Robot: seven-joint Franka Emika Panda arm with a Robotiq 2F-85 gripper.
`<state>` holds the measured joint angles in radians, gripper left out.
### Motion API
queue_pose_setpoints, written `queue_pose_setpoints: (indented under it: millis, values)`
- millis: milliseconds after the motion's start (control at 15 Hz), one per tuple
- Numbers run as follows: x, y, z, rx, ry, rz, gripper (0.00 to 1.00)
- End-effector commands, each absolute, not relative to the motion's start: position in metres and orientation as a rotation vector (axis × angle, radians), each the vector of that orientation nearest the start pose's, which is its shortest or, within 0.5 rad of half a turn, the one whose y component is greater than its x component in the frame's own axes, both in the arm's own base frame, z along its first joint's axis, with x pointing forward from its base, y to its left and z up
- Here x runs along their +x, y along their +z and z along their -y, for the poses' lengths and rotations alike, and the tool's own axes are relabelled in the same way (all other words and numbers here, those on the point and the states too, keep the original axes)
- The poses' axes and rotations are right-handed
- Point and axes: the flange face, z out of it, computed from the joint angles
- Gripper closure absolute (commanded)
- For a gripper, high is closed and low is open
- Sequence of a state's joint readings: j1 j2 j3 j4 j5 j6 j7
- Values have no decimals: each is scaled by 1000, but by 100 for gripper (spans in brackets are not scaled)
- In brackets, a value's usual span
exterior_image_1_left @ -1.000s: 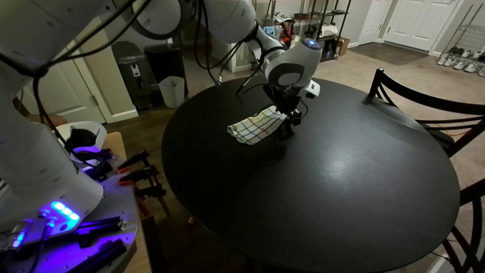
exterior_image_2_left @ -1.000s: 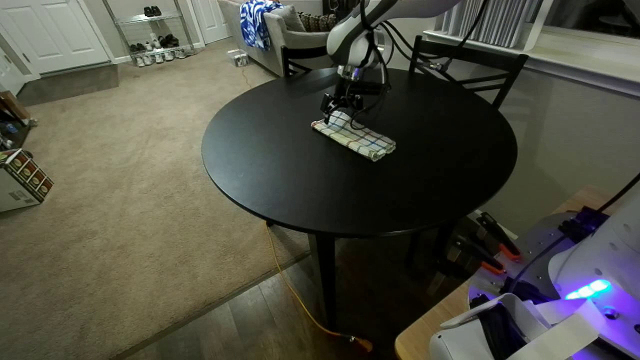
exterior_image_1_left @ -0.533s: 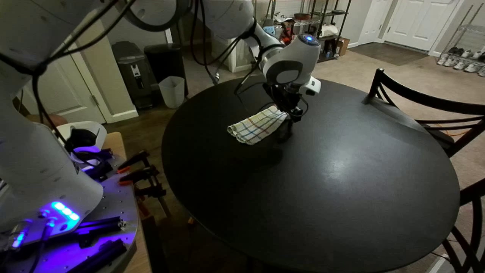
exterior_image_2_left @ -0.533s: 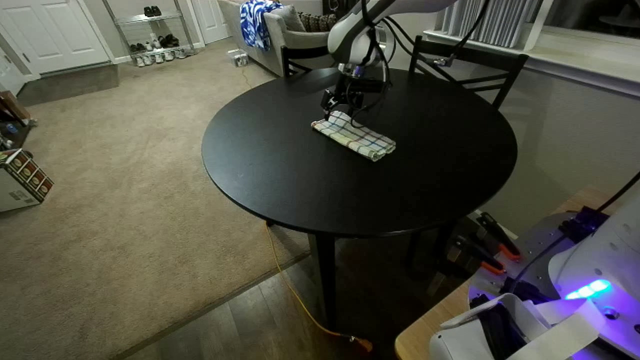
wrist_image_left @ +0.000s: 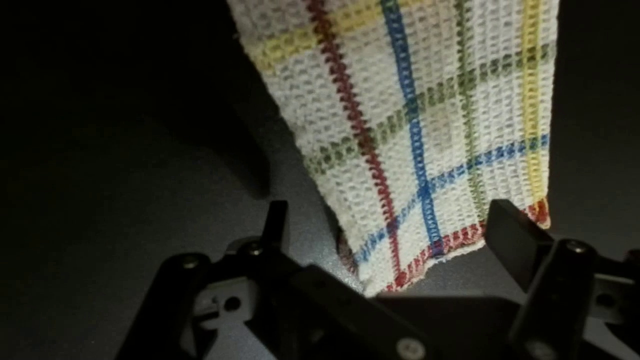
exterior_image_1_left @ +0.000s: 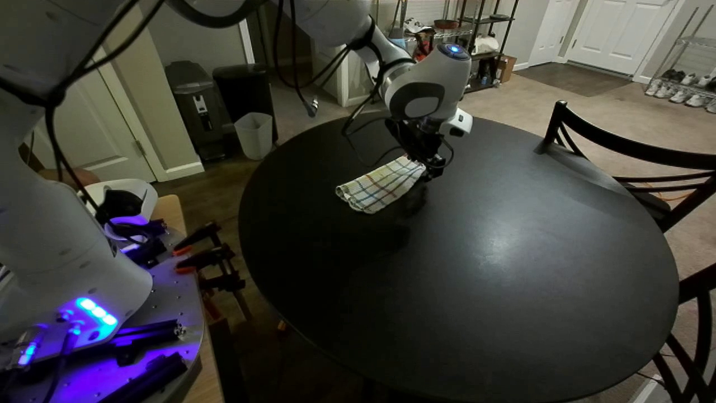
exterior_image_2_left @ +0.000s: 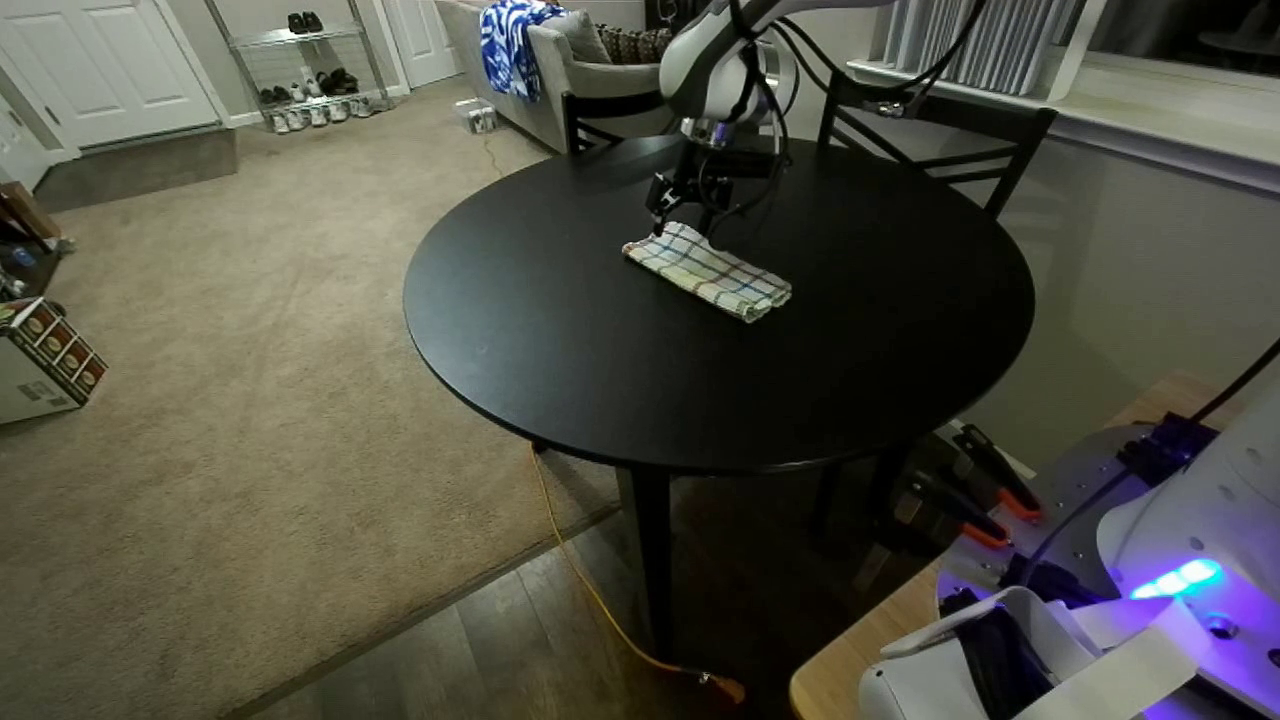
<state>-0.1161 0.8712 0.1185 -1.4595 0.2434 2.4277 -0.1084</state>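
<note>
A folded cloth with a white ground and red, blue, green and yellow checks lies on the round black table; it shows in both exterior views [exterior_image_1_left: 380,187] [exterior_image_2_left: 712,275]. My gripper [wrist_image_left: 391,220] is open and empty over the cloth's far end. In the wrist view, the cloth [wrist_image_left: 415,125] narrows to a red-edged end between the fingers. The left finger [wrist_image_left: 276,222] stands beside the cloth, over bare table; the right finger [wrist_image_left: 515,240] overlaps its edge in the picture. In an exterior view, the gripper [exterior_image_2_left: 682,228] is just above the cloth's end; contact cannot be told.
The round black table [exterior_image_1_left: 503,280] has dark chairs [exterior_image_1_left: 632,145] [exterior_image_2_left: 930,125] at its edge. Cables [exterior_image_2_left: 770,130] hang along the arm. The robot base stands on a side bench with clamps [exterior_image_1_left: 207,257]. A white bin [exterior_image_1_left: 254,136] stands on the floor.
My gripper has risen a little above the table. The cloth lies where it was.
</note>
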Motion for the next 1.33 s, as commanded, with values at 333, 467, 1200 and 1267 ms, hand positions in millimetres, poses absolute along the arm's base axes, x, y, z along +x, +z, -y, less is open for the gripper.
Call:
queue_pose_setpoints:
  millis: [333, 467, 1200, 1267]
  values:
    - [710, 194, 7, -2889, -196, -180, 0]
    - [708, 195, 5, -2890, -198, -173, 25]
    - [701, 191, -2, -2892, -174, -161, 42]
    - [701, 191, -2, -2892, -175, -162, 46]
